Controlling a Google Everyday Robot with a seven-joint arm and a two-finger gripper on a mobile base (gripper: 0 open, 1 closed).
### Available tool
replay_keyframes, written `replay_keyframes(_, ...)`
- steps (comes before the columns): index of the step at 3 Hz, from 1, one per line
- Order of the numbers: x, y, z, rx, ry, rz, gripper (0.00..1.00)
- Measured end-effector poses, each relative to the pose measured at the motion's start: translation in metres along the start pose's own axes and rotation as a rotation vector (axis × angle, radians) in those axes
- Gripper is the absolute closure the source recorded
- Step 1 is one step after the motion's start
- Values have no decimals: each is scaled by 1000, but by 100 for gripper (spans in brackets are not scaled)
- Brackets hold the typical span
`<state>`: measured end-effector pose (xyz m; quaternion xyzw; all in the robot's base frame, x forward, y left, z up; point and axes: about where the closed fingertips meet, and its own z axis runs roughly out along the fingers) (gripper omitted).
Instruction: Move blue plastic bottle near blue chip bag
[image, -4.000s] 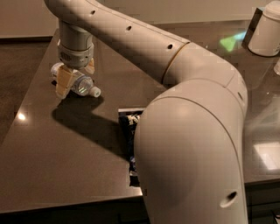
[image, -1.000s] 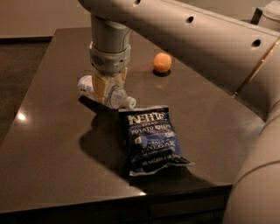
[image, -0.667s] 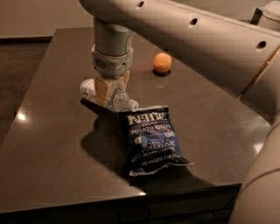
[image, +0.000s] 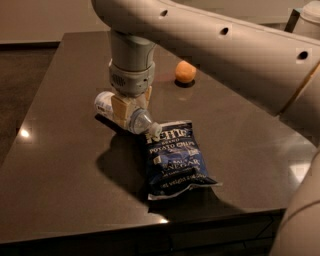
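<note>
The blue plastic bottle (image: 135, 119) lies on its side, white cap pointing right toward the blue chip bag (image: 176, 157). The cap almost touches the bag's top left corner. The bag lies flat on the dark table (image: 60, 165), near its front edge. My gripper (image: 126, 109) comes straight down from the arm and is open around the bottle's middle, its tan fingers (image: 120, 109) straddling it. The bottle's base sticks out to the left of the gripper.
An orange round fruit (image: 185, 71) sits farther back on the table. My big white arm (image: 235, 55) crosses the top and right of the view. The table's front edge runs just below the bag.
The gripper has carried the bottle to the right and toward the front, from the table's far left to the chip bag's top left corner. In the last second it moved only slightly.
</note>
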<state>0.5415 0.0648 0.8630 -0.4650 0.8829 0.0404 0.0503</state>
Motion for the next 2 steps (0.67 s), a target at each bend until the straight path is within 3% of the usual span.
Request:
replay_keyframes(1, -1, 0, 0, 2, -6, -1, 0)
replay_keyframes(2, -2, 0, 0, 2, -6, -1, 0)
